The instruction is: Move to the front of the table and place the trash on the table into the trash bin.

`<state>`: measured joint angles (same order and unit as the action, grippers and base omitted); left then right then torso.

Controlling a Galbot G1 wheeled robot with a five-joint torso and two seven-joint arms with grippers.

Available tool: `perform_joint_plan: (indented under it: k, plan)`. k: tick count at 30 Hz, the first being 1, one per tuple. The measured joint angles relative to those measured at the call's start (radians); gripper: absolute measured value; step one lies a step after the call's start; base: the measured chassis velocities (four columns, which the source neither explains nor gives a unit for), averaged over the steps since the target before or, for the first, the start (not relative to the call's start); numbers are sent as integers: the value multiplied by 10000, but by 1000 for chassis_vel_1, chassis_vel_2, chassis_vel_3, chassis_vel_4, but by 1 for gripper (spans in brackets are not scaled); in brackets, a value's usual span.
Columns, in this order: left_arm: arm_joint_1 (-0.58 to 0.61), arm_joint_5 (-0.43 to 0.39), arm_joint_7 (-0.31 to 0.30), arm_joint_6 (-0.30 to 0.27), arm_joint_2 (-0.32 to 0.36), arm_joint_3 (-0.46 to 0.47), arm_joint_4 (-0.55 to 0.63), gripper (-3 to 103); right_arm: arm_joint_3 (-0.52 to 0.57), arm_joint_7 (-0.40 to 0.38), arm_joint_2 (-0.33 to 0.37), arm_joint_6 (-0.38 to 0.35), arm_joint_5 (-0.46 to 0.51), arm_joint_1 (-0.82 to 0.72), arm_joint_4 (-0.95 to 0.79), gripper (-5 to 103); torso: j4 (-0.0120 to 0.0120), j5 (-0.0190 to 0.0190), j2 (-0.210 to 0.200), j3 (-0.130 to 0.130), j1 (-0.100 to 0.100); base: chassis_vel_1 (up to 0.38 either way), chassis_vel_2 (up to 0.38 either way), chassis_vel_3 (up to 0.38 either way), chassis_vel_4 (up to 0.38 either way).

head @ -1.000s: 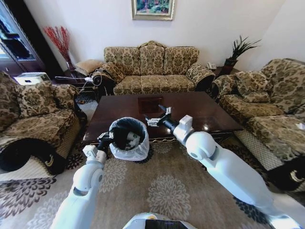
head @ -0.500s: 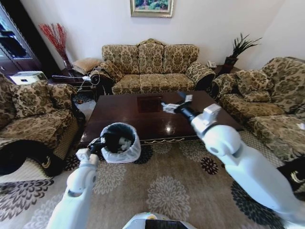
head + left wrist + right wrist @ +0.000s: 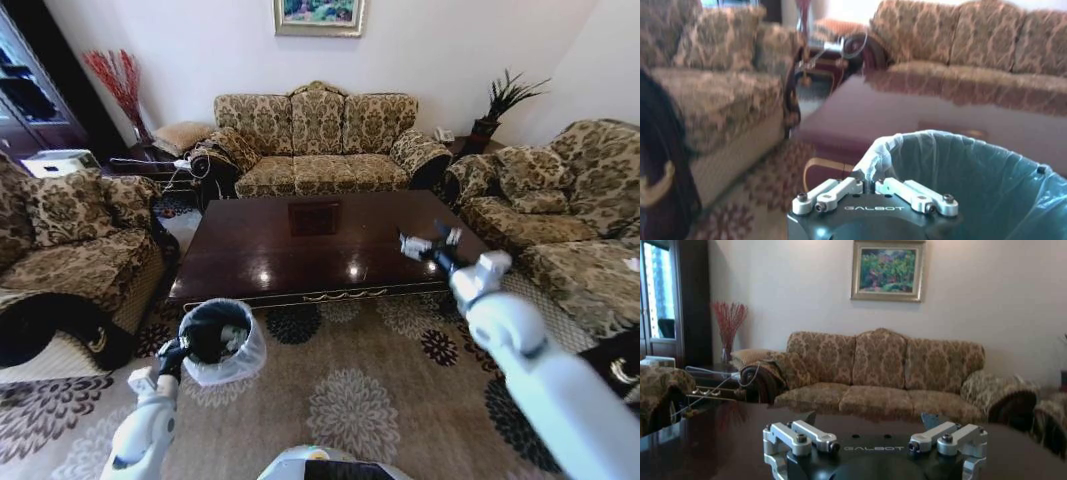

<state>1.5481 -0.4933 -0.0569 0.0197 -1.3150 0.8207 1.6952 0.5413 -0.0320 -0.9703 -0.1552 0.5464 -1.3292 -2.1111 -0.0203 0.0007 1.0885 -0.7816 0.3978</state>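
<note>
We log the left gripper low at the left, out over the patterned beige carpet, fingers clenched on the folded plastic liner at the rim of the small round dark trash bin; the left wrist view shows the two fingers pinched together on that whitish film; the bin hangs just off the near left corner of the table, apart from its carved edge, with open carpet all round it; white scraps show inside the bin against the black.

Centre: the large low table of dark glossy brown wood lies between three floral sofas; its near edge runs clear of the bin; we see no loose trash on its top, just reflections and a square inset panel.

Right: the right gripper hangs above the table's right end, near its corner, jaws spread apart and holding nothing; the right wrist view shows both fingers wide of each other above the dark wood.

Against the frame half a second ago: the bin and left gripper sit lower and farther left, away from the table edge; the right gripper has shifted right from mid-table toward the right end.
</note>
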Motion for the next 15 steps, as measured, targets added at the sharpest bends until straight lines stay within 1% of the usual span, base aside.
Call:
perform_joint_plan:
  k: [1,2,3,5,6,7,8,9,10,11,12,13,14,15]
  plan:
    - [-208,-46,66,247,10,-191,-703,3,116,106,-470,212,-238,-491,12,100,5,-5,0,0,-1,0,0,0,0]
    - [-208,-46,66,247,10,-191,-703,3,116,106,-470,212,-238,-491,12,100,5,-5,0,0,-1,0,0,0,0]
    - [-315,-43,86,374,5,-266,-1044,3,173,146,-682,294,-333,-664,12,100,4,-7,0,0,-1,0,0,0,0]
    - [-817,51,93,855,-53,-524,-2565,3,331,255,-1193,475,-581,-966,12,100,-2,-10,1,0,-1,0,0,0,0]
    - [-995,52,87,924,-75,-579,-3045,3,344,269,-1291,537,-635,-993,12,100,-5,-7,0,0,-1,0,0,0,0]
    - [-995,52,87,924,-75,-579,-3045,3,344,269,-1291,537,-635,-993,12,100,-5,-7,0,0,-1,0,0,0,0]
    - [-1146,30,84,954,-99,-632,-3463,3,336,274,-1330,577,-663,-995,17,100,-5,-7,0,0,-1,0,0,0,0]
    - [-1384,-61,83,1033,-163,-709,-4217,3,193,276,-1338,619,-722,-939,41,100,-2,-12,-1,-2,1,0,0,0,0]
    - [-1484,-84,88,1130,-207,-719,-4559,3,80,276,-1329,625,-759,-865,69,100,-2,-13,0,-2,2,0,0,0,0]
    - [-1631,-90,94,1359,-264,-718,-5069,3,-76,276,-1324,629,-793,-749,103,100,-4,-11,0,-2,2,0,0,0,0]
    - [-1631,-90,94,1359,-264,-718,-5069,3,-76,276,-1324,629,-793,-749,103,100,-4,-11,0,-2,2,0,0,0,0]
    - [-1858,-94,110,1823,-317,-719,-5760,3,-240,276,-1323,629,-802,-637,128,100,-7,-10,0,-1,2,0,0,0,0]
    - [-2024,-96,104,2131,-340,-718,-6218,3,-336,272,-1324,629,-804,-563,141,100,-8,-12,0,-1,1,0,0,0,0]
    - [-2423,-126,129,2592,-361,-717,-7196,3,-438,266,-1327,628,-804,-512,141,100,-8,-9,0,-1,1,0,0,0,0]
